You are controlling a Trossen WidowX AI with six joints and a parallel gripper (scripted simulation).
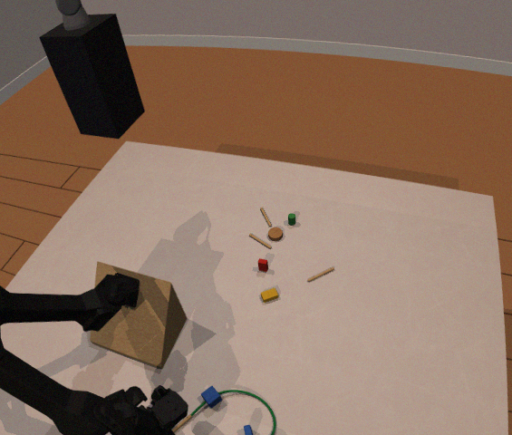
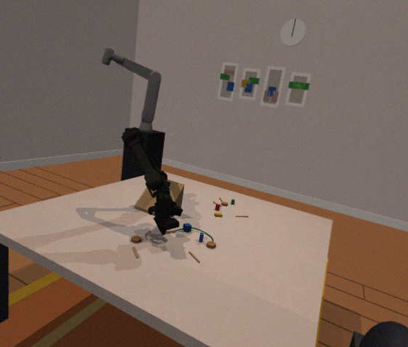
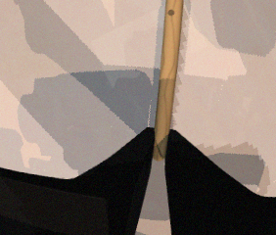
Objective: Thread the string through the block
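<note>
My gripper (image 3: pixel 160 136) is shut on one end of the wooden stick (image 1: pixel 181 422) (image 2: pixel 171 230) (image 3: pixel 169 64), low over the table. The green string (image 1: pixel 267 403) (image 2: pixel 207 233) runs from the stick's other end past a blue cube and curves round to a round wooden button (image 2: pixel 211 244). The wooden block (image 1: pixel 171 323) (image 2: pixel 178 194), with sloping faces, stands on the table behind the gripper, partly hidden by the arm. Its hole does not show in these views. The string is outside the block.
A blue cube (image 1: pixel 211 396) (image 2: pixel 187 227) touches or nearly touches the string. A blue peg (image 1: pixel 247 430) (image 2: pixel 201 237) stands inside the curve. Loose sticks (image 2: pixel 135 251) (image 2: pixel 194 256) and another button (image 2: pixel 136 238) lie nearer the front. Red (image 1: pixel 263 265), yellow (image 1: pixel 269 294) and green (image 1: pixel 291 218) pieces lie farther back.
</note>
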